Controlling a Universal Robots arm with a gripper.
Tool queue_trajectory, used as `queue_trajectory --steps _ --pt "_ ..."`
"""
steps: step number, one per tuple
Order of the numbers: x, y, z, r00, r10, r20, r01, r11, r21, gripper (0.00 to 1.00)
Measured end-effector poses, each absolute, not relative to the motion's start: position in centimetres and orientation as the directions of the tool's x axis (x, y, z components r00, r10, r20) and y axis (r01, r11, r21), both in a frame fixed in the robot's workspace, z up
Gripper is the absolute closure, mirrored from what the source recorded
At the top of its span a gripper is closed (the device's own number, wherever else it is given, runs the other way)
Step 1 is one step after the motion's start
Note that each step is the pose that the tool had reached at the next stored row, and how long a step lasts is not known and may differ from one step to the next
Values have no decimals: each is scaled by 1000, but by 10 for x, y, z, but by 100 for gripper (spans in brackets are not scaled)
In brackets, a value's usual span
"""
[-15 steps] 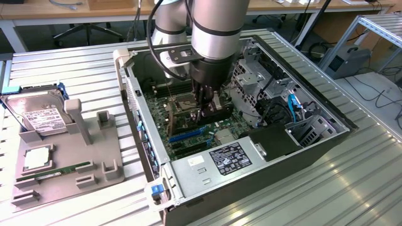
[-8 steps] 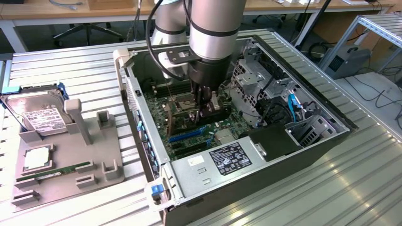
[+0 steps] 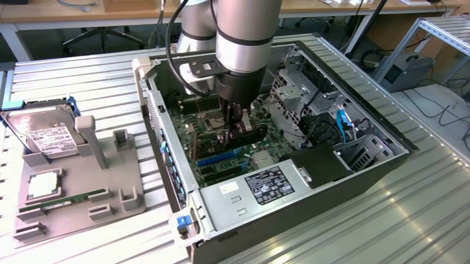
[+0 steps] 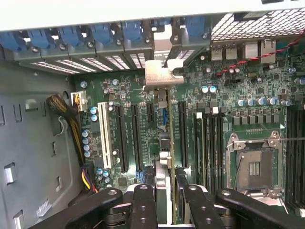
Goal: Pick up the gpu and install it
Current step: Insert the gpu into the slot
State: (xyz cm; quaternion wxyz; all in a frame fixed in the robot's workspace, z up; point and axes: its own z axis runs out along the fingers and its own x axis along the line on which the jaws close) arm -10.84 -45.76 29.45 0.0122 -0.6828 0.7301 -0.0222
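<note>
Jaws clamped on card (image 4: 164,191), held edge-on between fingers (image 4: 143,205). Gripper (image 3: 239,129) low inside computer case (image 3: 382,159), at dead centre of exterior view, over motherboard (image 3: 220,148). Card standing upright above long slot (image 4: 182,129), silver bracket (image 4: 159,74) farther off, at 12 o'clock of wrist view, meeting rear opening under blue clips (image 4: 102,36). Judging seat incomplete: keep card vertical, edge parallel to slot, press straight down evenly. Risk: tilt jams bracket against case wall.
</note>
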Motion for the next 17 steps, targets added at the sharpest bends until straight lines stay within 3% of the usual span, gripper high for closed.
queue_trajectory --steps 17 --pt "-116 -458 288 -67 -997 24 -997 66 -50 73"
